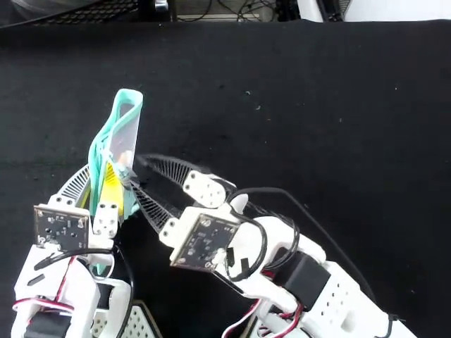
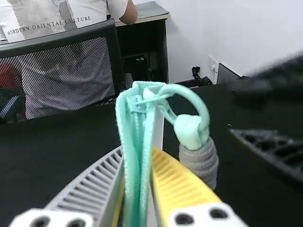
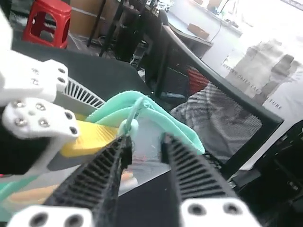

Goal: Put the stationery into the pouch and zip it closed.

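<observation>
A clear pouch (image 1: pixel 121 130) with mint-green zipper trim stands upright over the black table. My left gripper (image 1: pixel 106 189) is shut on its lower part; in the left wrist view the zipper band (image 2: pixel 137 142) is pinched between the grey and yellow fingers (image 2: pixel 177 187). The mint zipper pull (image 2: pixel 190 131) hangs from a loop at the pouch's top end. My right gripper (image 1: pixel 135 176) has black ribbed fingers and sits beside the pouch, open by a narrow gap (image 3: pixel 146 139), with the zipper pull (image 3: pixel 128 126) at one fingertip. Something orange (image 3: pixel 128 178) shows through the clear wall.
The black tablecloth (image 1: pixel 317 105) spreads wide to the right and far side. A mesh chair (image 2: pixel 61 71) and a red stool (image 3: pixel 47 19) stand in the room behind.
</observation>
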Robot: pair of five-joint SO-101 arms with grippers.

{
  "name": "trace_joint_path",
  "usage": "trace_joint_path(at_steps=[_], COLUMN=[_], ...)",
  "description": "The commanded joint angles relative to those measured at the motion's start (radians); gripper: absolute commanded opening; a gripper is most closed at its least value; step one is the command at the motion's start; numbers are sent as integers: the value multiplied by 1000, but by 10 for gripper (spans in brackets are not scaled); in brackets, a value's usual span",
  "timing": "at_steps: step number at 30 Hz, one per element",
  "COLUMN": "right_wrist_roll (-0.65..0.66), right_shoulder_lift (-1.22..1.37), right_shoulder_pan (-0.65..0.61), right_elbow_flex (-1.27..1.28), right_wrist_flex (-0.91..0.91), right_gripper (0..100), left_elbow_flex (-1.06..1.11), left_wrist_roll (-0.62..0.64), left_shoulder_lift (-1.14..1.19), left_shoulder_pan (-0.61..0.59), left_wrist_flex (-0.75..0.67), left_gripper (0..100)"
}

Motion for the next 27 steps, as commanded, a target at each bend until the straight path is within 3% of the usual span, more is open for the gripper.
trace_joint_path(at_steps=[1,12,27], right_wrist_roll=[-58,-64,-64], right_shoulder_lift=[1,220,228], right_shoulder_pan=[-8,-71,-86], right_elbow_flex=[-62,-203,-222], right_wrist_flex=[-23,-23,-15], right_gripper=[155,138,135], left_elbow_flex=[-8,-7,-8], left_wrist_roll=[-6,-6,-6], left_shoulder_lift=[-5,-5,-5], left_shoulder_pan=[10,10,10], left_wrist_flex=[17,21,29], left_gripper=[30,30,30])
